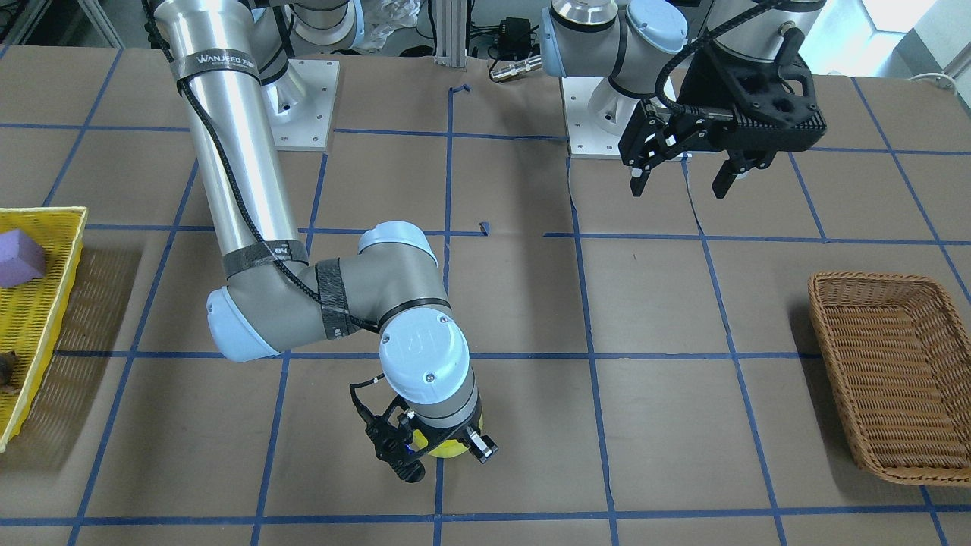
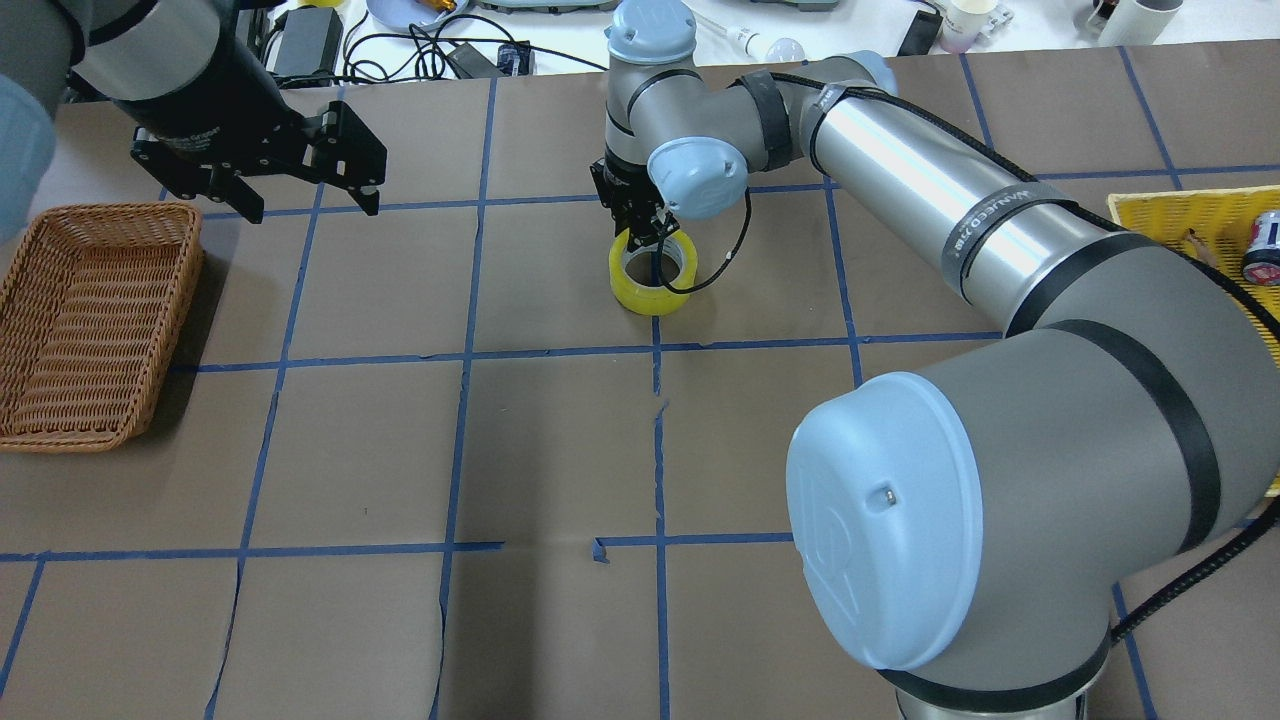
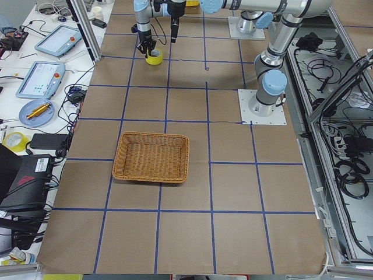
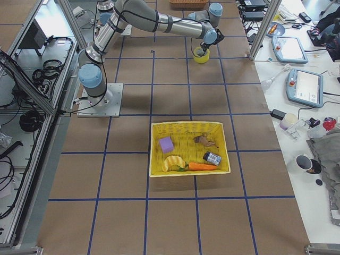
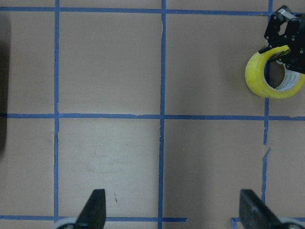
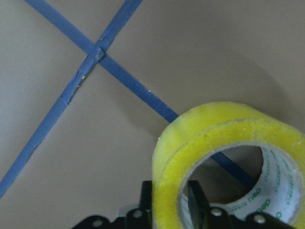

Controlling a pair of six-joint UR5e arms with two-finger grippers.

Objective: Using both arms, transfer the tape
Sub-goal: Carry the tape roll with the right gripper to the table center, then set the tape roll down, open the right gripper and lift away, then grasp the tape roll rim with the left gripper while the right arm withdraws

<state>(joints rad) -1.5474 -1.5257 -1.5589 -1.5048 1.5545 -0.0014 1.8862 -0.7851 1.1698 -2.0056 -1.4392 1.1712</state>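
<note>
The yellow tape roll [image 2: 640,295] stands near the table's middle, by a blue grid crossing. My right gripper [image 2: 655,245] comes down on it from above and is opening around its wall, one finger [image 6: 195,198] inside the pale core and the other outside. I cannot tell whether the roll touches the table. The front view shows only a sliver of the tape [image 1: 447,449] under the right wrist. The left wrist view shows the roll [image 5: 274,74] at its upper right. My left gripper [image 1: 679,182] is open and empty, hovering well away, near the wicker basket's side [image 2: 305,200].
A brown wicker basket [image 2: 90,320] sits on the table's left end. A yellow basket [image 4: 188,127] holding a purple block [image 4: 166,144] and other items sits at the right end. Blue tape grid lines cross the brown table.
</note>
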